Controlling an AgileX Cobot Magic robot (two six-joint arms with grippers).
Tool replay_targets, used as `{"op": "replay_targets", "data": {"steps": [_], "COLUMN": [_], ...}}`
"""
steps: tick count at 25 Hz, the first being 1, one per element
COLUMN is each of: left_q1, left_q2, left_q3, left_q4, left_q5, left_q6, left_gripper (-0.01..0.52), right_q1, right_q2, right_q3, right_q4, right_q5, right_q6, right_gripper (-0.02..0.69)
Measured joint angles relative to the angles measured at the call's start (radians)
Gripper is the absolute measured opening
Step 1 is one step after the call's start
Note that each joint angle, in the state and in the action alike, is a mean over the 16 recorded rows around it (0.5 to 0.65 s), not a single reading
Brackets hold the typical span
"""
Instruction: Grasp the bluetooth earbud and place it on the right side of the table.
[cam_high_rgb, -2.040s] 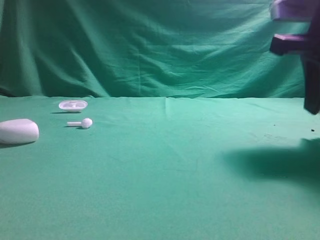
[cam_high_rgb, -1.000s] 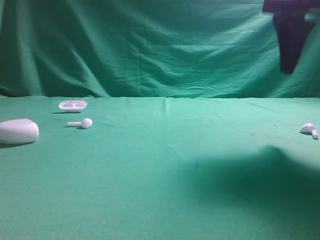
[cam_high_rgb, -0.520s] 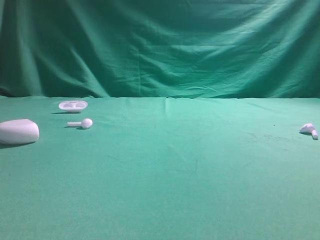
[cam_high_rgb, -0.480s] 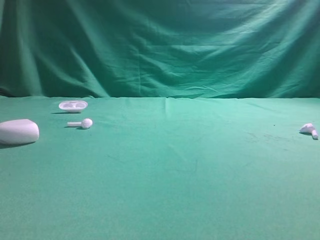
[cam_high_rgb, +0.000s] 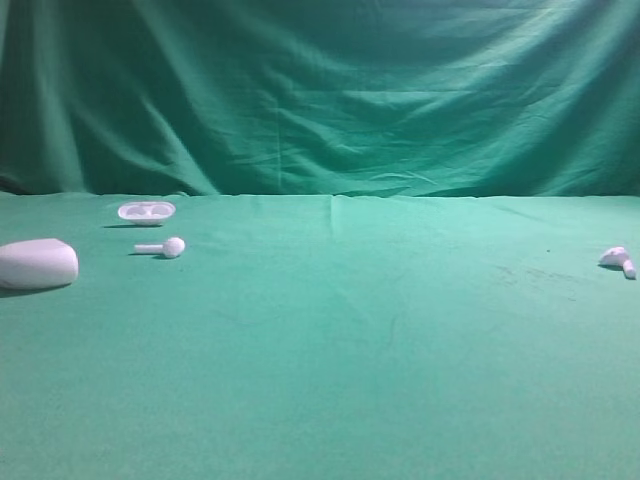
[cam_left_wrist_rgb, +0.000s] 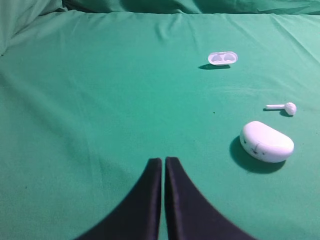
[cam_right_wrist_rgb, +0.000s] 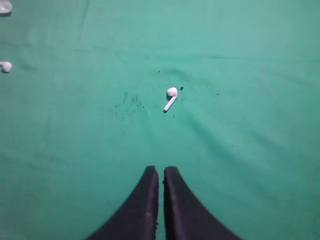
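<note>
Green cloth covers the table (cam_high_rgb: 330, 380), lightly creased, and meets a draped green backdrop (cam_high_rgb: 320, 95) of matching colour along the far edge.

On the left of the exterior high view lies a rounded white case lid (cam_high_rgb: 37, 263), the largest loose item, resting flat on the cloth. The left wrist view shows it casting a dark shadow to its left.

The left gripper (cam_left_wrist_rgb: 163, 162) appears only in its own wrist view: two dark fingers pressed together with a hairline gap, holding nothing, above bare cloth and well apart from the white items. The right gripper (cam_right_wrist_rgb: 161, 171) shows likewise in the right wrist view, its fingers closed against each other and empty.

Behind the lid, near the backdrop, sits a shallow oval white case tray (cam_high_rgb: 146, 210). Between tray and lid lies a long-stemmed earbud (cam_high_rgb: 163, 246), stem pointing left, ball head to the right.

The bluetooth earbud (cam_high_rgb: 618, 260), the smallest item, lies on the cloth at the far right edge of the exterior high view, well apart from the other white pieces. In the right wrist view it rests ahead of the closed fingertips, not touching them, amid a few dark specks on the cloth.
</note>
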Motion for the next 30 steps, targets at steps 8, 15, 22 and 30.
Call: {"op": "replay_targets", "data": {"steps": [8, 15, 22, 30], "left_q1": [0.000, 0.000, 0.000, 0.000], "left_q2": [0.000, 0.000, 0.000, 0.000], "left_q3": [0.000, 0.000, 0.000, 0.000], "left_q4": [0.000, 0.000, 0.000, 0.000], "left_q5": [0.000, 0.000, 0.000, 0.000], "left_q6": [0.000, 0.000, 0.000, 0.000], "left_gripper": [0.000, 0.000, 0.000, 0.000], "right_q1": [0.000, -0.039, -0.145, -0.251], "right_q2": [-0.101, -0.135, -0.201, -0.260], "right_q3": [0.047, 0.149, 0.342, 0.547], "right_q4": [0.010, -0.018, -0.041, -0.039], "right_q5": [-0.096, -0.194, -0.329, -0.467], "right_q6": [-0.023, -0.043, -0.045, -0.042], "right_gripper": [0.000, 0.000, 0.000, 0.000]}}
